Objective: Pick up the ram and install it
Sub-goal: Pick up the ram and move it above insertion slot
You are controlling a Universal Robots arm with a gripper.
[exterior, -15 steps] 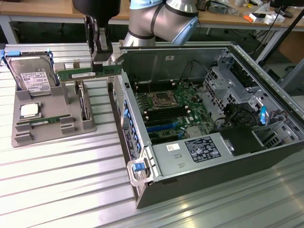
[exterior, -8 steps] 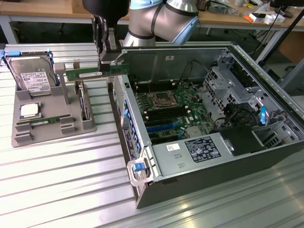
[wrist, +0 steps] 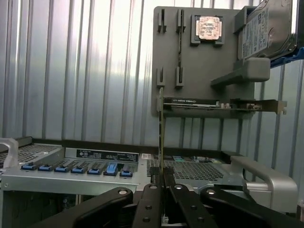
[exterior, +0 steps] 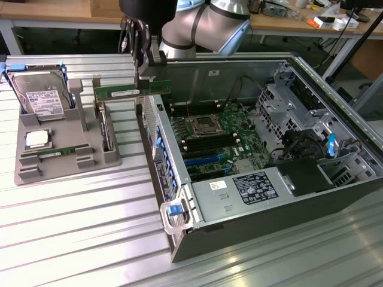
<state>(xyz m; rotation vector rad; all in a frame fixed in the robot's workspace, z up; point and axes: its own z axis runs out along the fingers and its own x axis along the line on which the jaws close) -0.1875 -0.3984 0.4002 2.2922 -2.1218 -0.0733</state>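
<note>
Robot arm holding a green ram stick (exterior: 128, 92) in the air beside an open computer case (exterior: 251, 203).
The fingers (wrist: 150, 200) are nearly closed, pinching the stick by its upper edge. It hangs level above the case's side wall and the edge of a grey parts tray (exterior: 24, 173) just beside it. The tray carries a second ram stick (exterior: 57, 153), a square silver CPU (exterior: 37, 139) and a hard drive (exterior: 42, 98). Everything sits on a ribbed metal desk (exterior: 78, 239).

Grey tray (exterior: 60, 170) holds hard drive (exterior: 42, 98) and CPU chip (exterior: 38, 139) beside open case (exterior: 269, 230).
</note>
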